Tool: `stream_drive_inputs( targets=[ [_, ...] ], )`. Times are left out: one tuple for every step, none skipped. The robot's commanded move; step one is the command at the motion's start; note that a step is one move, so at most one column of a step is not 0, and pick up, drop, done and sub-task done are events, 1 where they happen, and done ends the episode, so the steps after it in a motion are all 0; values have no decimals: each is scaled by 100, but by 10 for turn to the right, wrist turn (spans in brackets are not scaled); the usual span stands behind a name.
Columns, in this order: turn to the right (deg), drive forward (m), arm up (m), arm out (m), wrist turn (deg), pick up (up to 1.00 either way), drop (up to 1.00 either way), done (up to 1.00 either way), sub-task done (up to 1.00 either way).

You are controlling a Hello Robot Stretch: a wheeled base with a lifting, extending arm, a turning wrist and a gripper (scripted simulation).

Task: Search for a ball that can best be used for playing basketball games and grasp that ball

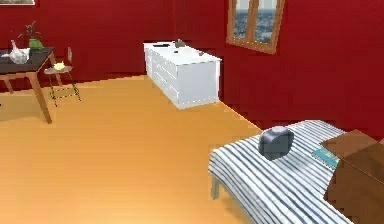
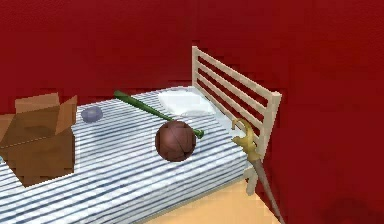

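Red walls close round an orange floor. In the forward view a dark surface [image 1: 25, 62] stands far left, a white dresser [image 1: 183, 72] mid-room and a striped bed [image 1: 250, 172] near right. The arm side view shows, on that bed, a cardboard box [image 2: 40, 135], a green stick [image 2: 150, 108] lying slantwise, then a dark orange-brown ball [image 2: 174, 141], likely the basketball, near the headboard [image 2: 235, 95]. The soft covers probably stop it rolling. Being round, it has no long axis and points nowhere. The end effector's state cannot be told.

A dull, dark reddish-brown ball [image 2: 174, 141] lies on the bed's [image 2: 110, 175] striped cloth cover. The headboard [image 2: 237, 71] is pale, smooth wood. The open box [image 2: 42, 140] looks like matt brown cardboard.
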Motion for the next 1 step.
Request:
stream_drive_inputs(
  targets=[
    [0,0,0,46,0,0,0,0,0]
  ],
)
